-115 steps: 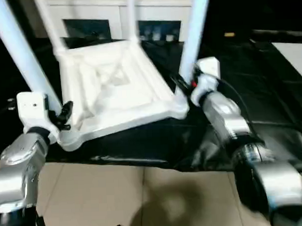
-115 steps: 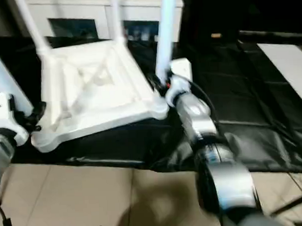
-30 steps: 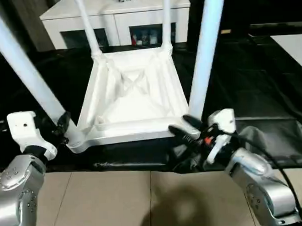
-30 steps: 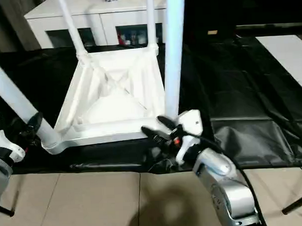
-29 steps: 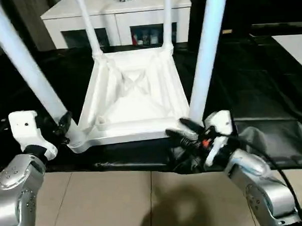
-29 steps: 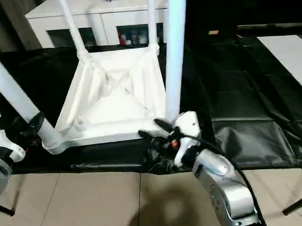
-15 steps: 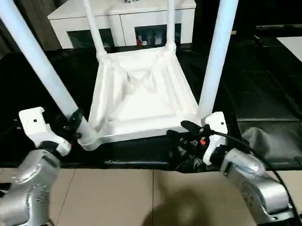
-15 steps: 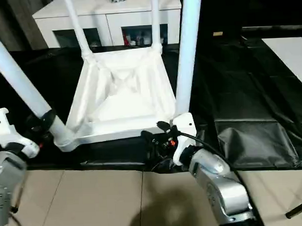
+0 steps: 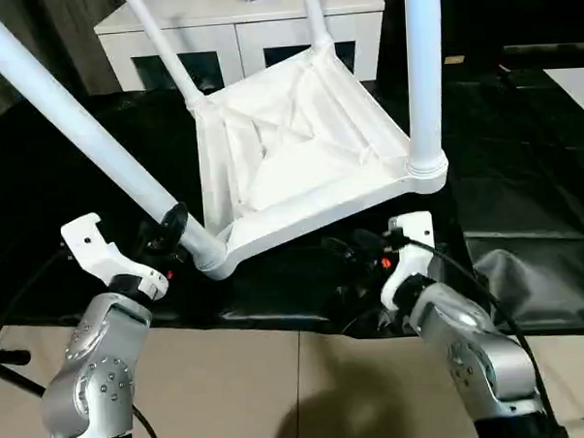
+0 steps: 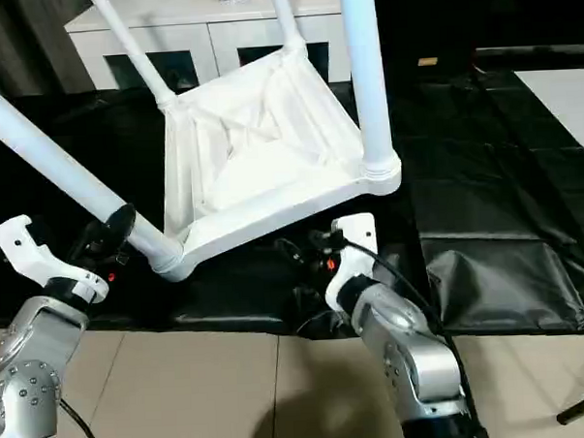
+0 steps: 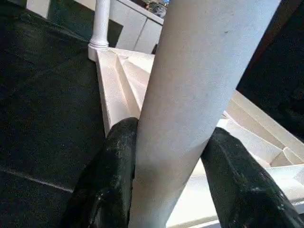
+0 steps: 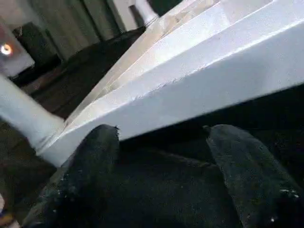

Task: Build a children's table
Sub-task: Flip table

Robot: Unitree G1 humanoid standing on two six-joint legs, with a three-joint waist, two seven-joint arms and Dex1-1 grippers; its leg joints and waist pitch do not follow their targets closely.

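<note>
The children's table (image 9: 299, 160) lay inverted and tilted on the black mat (image 9: 523, 170), white, ribbed underside up, with four tapered legs fitted. The left gripper (image 11: 166, 156) pinched the near-left leg (image 9: 85, 141). The right gripper (image 12: 161, 142) stood spread below the tabletop edge, holding nothing.

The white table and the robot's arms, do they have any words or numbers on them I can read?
No readable text anywhere.
Upside-down tabletop: plain white, no words.
Legs: plain, no labels.
Cabinet: the things behind its glass are too small and blurred to read.
</note>
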